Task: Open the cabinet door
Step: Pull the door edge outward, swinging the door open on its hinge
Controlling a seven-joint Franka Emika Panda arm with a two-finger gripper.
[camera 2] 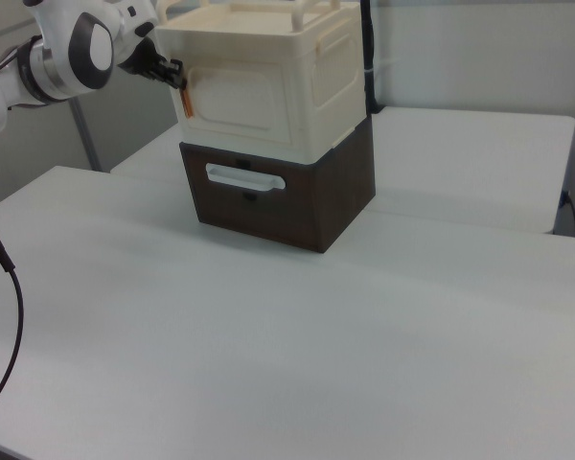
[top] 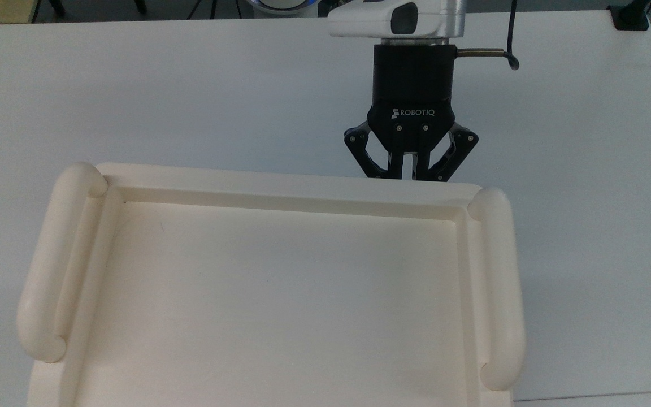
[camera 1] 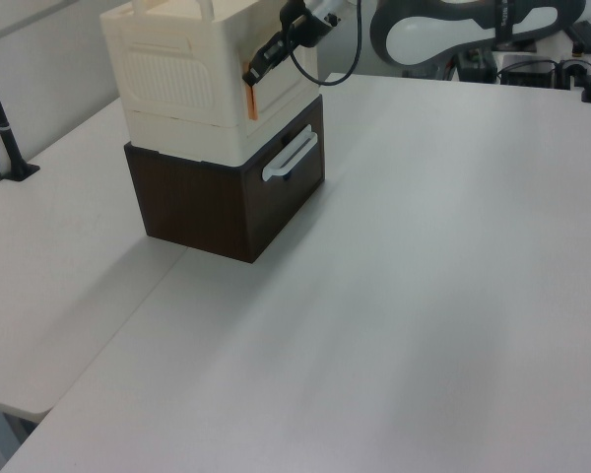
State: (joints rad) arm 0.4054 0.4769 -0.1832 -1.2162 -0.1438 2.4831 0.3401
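Gripper (top: 408,172) at the cabinet door's (camera 2: 241,101) edge, on the front of the cream cabinet (camera 1: 167,79).

Pinched nearly together, with a thin slit between the fingers in the top view and the tips hidden behind the cabinet top's (top: 280,186) rim; clamped on the upper end of the orange tab (camera 2: 185,102) at the right view's left side of the door. Door flush with the cabinet front, above the dark brown drawer box (camera 2: 268,206), on the white table (top: 190,85).

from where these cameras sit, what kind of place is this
Probably a robotics lab or test bench, not a home. A robot arm's hand works at a cream cabinet stacked on a dark brown drawer box, alone on plain white tables, with cables and stands around the edges.
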